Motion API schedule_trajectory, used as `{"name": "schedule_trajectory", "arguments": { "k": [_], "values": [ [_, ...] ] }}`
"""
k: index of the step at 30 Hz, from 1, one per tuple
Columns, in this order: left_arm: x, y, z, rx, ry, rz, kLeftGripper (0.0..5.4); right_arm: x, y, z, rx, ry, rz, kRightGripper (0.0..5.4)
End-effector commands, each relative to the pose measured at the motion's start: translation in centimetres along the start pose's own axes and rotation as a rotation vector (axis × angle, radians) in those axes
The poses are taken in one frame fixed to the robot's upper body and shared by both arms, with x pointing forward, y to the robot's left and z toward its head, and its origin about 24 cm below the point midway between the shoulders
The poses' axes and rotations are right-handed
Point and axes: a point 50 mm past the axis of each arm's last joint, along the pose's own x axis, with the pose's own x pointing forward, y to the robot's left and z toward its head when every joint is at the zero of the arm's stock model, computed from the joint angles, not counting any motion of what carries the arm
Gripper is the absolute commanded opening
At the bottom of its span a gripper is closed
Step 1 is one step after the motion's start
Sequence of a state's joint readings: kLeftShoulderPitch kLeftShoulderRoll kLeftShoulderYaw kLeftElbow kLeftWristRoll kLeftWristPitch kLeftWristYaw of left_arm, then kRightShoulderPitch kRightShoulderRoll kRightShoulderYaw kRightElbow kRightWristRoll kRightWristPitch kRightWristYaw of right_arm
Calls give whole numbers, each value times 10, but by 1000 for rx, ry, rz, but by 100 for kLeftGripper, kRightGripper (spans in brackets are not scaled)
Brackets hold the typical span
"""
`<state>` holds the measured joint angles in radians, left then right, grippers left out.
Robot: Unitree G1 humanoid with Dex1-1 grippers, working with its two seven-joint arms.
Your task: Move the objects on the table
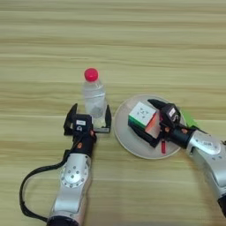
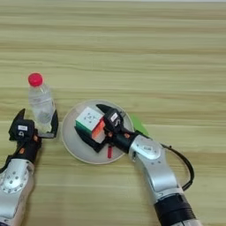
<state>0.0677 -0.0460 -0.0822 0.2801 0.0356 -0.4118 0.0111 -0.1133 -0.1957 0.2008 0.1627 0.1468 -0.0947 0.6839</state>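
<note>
Two grippers: right gripper [image 1: 140, 119] open around cube [image 1: 143, 115], left gripper [image 1: 88, 119] spread around unlabelled bottle [image 1: 94, 96].

- Our left arm comes up from the bottom edge, its silver forearm angled slightly rightward, with a black cable looping out to the left of it.
- Our left pincer [image 1: 88, 115] points away from us, its two black fingers spread wide; the bottle [image 1: 94, 96] stands between the fingertips, and we cannot tell whether they touch it.
- Our right arm enters from the lower right corner, silver forearm slanting up and to the left, wrist black with orange marks.
- Our right pincer [image 2: 91, 123] points left, one black finger above and one below the puzzle cube [image 2: 90, 120], open around it.
</note>
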Motion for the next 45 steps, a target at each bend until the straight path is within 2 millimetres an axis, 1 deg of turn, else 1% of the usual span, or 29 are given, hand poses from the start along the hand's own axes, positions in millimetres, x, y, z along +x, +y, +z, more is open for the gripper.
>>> {"name": "schedule_trajectory", "arguments": {
  "k": [1,14,20,25,30,36,42,45],
  "values": [
    [-2,-4,2,-11,-11,3,539,3,-1,-1,-26,7,6,540],
    [-2,-4,2,-11,-14,5,539,6,2,-7,-17,25,7,540],
    [-2,-4,3,-11,-18,6,540,6,1,-9,-18,28,-1,461],
    [-2,-4,3,-10,-19,5,540,6,1,-9,-19,23,-5,384],
    [-2,-5,3,-11,-23,5,540,6,-1,-8,-17,18,-16,336],
    [-2,-6,4,-11,-25,5,540,4,-5,-3,-17,-12,-42,332],
    [-2,-7,4,-11,-25,5,540,1,-13,10,-35,-65,-92,332],
    [-2,-7,3,-10,-24,6,540,-3,-21,18,-46,-99,-146,332]
  ]
}}
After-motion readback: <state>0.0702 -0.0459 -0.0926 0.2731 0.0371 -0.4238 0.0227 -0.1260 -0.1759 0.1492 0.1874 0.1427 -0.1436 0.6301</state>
